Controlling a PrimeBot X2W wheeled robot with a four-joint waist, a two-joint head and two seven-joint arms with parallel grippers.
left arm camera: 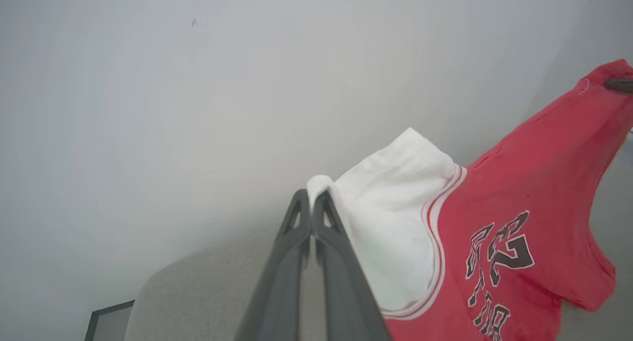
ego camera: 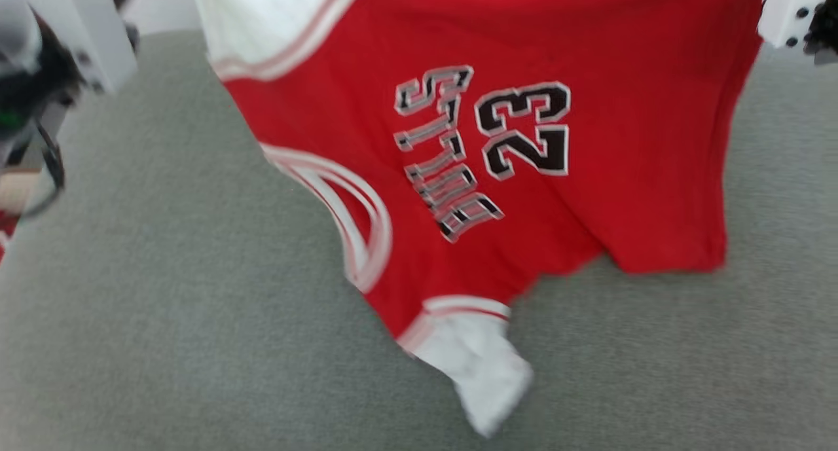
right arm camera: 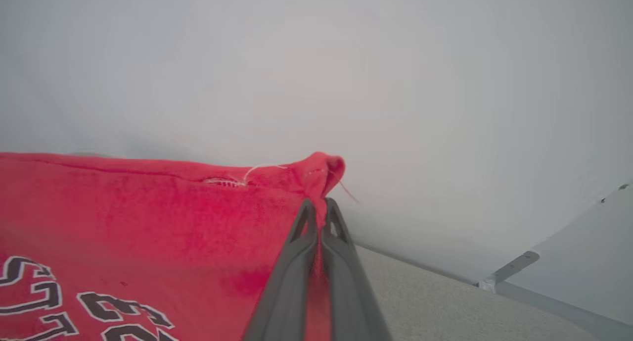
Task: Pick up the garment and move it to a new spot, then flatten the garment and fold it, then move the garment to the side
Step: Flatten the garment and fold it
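Observation:
The garment, a red jersey with white sleeves and black print, hangs stretched in the air above the grey surface. Its lower white sleeve droops toward the surface. In the left wrist view my left gripper is shut on the edge of the other white sleeve. In the right wrist view my right gripper is shut on a bunched red corner of the garment. That same corner shows far right in the left wrist view, pinched by dark fingertips. The head view is blurred.
The grey fabric surface spreads below the garment on all sides. My pale arm housings sit at the top left and top right. A plain pale wall lies behind, with a dark frame low down.

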